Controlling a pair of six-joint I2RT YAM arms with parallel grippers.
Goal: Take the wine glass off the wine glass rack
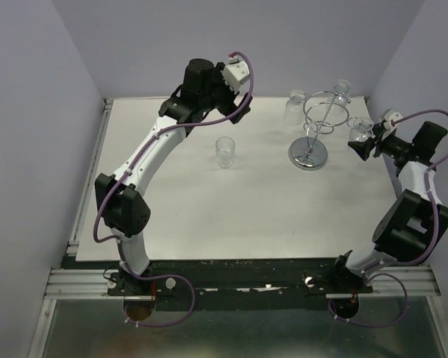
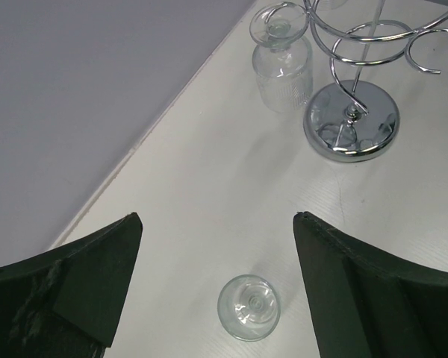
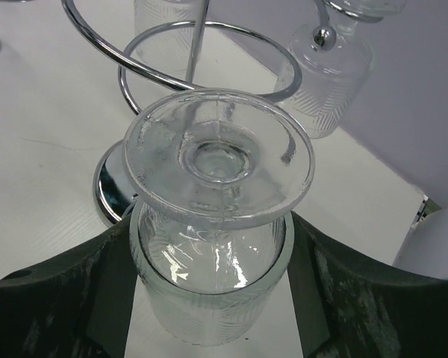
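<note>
The chrome wine glass rack (image 1: 317, 123) stands on its round mirrored base (image 2: 351, 119) at the back right of the table. My right gripper (image 3: 213, 224) is shut on the ribbed bowl of an upside-down wine glass (image 3: 216, 261), foot up, just right of the rack's looped wire (image 3: 209, 30). In the top view that wine glass (image 1: 360, 129) sits at the rack's right edge with the right gripper (image 1: 367, 143) on it. My left gripper (image 2: 216, 219) is open, high above an upright glass (image 2: 248, 307) on the table.
Two more glasses hang upside down on the rack, one at its left (image 1: 295, 107) and one at the back (image 1: 342, 89). The loose glass (image 1: 225, 152) stands mid-table. Walls close in the table (image 1: 209, 224) behind and on both sides.
</note>
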